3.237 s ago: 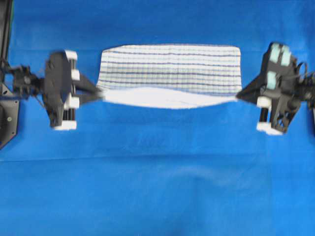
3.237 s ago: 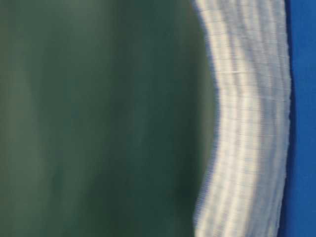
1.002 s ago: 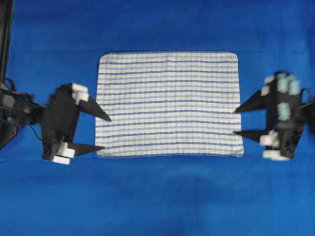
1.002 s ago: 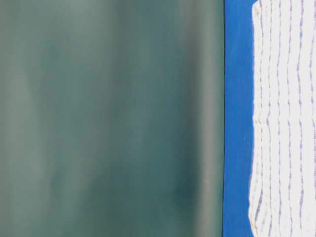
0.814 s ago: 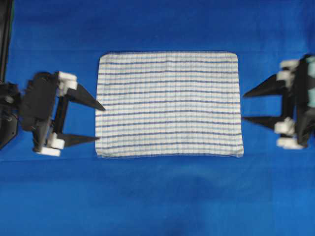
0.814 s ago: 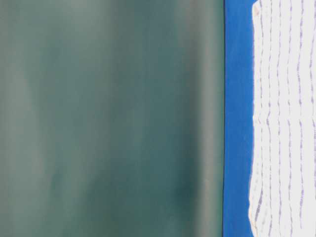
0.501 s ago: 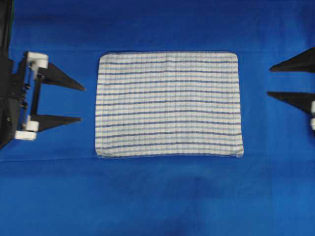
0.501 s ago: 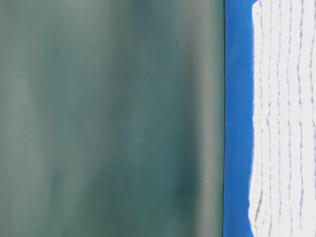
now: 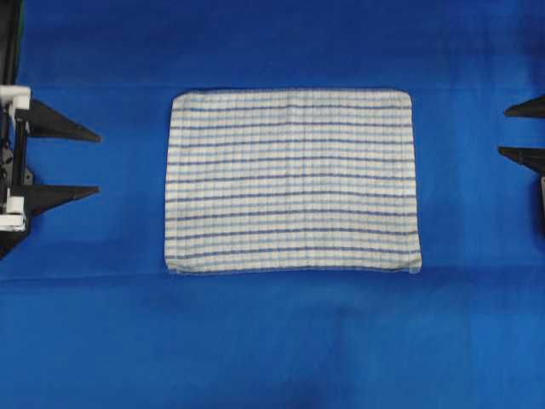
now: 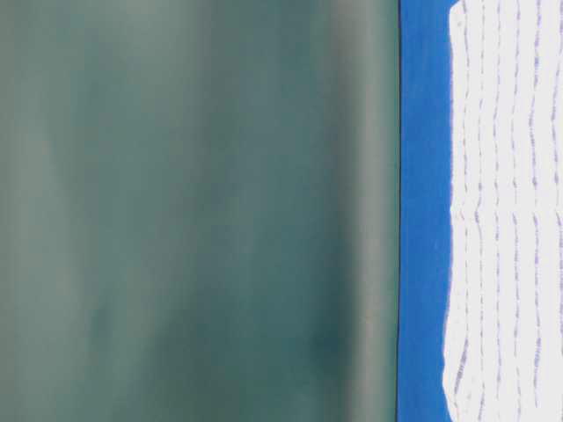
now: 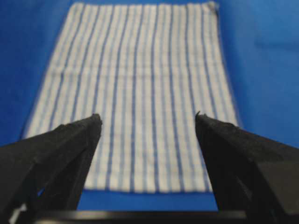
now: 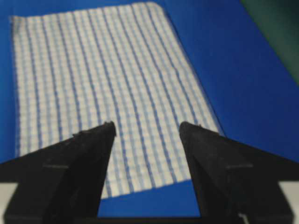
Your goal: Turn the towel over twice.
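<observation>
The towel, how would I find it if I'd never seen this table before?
Look at the big bright-blue cloth that covers the whole table. In its middle lies the towel, spread out flat, with an open black pincer on each side, the left pincer and the right pincer, both apart from it. It is the one white rectangle, crossed by thin dark-blue and light-blue stripes.

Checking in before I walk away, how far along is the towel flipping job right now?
The towel lies flat and spread on the blue cloth, so a flip looks finished; how many is not visible. Nothing is in hand: the left gripper and right gripper are open, well clear of it. What's left can't be judged.
</observation>
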Controlling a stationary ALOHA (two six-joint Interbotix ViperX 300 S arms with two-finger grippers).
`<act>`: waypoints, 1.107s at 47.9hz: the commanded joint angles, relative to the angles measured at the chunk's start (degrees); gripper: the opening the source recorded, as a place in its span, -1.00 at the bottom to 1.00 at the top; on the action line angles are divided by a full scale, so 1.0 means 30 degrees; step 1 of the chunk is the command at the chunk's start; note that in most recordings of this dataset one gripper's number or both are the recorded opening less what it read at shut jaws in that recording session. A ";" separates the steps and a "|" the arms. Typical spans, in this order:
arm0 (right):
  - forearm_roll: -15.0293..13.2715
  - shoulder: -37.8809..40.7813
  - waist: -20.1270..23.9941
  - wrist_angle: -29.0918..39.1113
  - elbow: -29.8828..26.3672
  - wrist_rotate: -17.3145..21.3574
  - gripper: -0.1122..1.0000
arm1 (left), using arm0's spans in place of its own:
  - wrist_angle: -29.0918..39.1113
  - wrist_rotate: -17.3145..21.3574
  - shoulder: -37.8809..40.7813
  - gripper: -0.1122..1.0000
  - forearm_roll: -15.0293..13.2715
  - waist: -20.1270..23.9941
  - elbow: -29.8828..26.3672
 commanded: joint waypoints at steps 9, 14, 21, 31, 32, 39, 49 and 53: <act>-0.0117 -0.0322 -0.1113 -0.1641 0.1465 0.1113 0.29 | -0.0498 -0.0176 -0.0381 0.57 0.0000 0.0557 0.1025; -0.0117 -0.0264 -0.1553 -0.1992 0.1611 0.1348 0.27 | -0.0527 -0.0176 -0.0469 0.57 0.0000 0.0557 0.1201; -0.0117 -0.0293 -0.1758 -0.1992 0.1611 0.1348 0.27 | -0.0527 -0.0176 -0.0557 0.57 0.0000 0.0557 0.1318; -0.0117 -0.0293 -0.1758 -0.1992 0.1611 0.1348 0.27 | -0.0527 -0.0176 -0.0762 0.57 0.0000 0.0557 0.1348; -0.0088 -0.0293 -0.1758 -0.1992 0.1611 0.1348 0.27 | -0.0498 -0.0176 -0.0762 0.57 0.0000 0.0557 0.1348; -0.0117 -0.0293 -0.1758 -0.1992 0.1611 0.1348 0.27 | -0.0498 -0.0176 -0.0820 0.57 0.0000 0.0557 0.1348; -0.0117 -0.0293 -0.1758 -0.1934 0.1611 0.1348 0.27 | -0.0469 -0.0176 -0.0820 0.57 0.0000 0.0557 0.1348; -0.0117 -0.0293 -0.1758 -0.1934 0.1611 0.1348 0.27 | -0.0469 -0.0176 -0.0820 0.57 -0.0029 0.0557 0.1348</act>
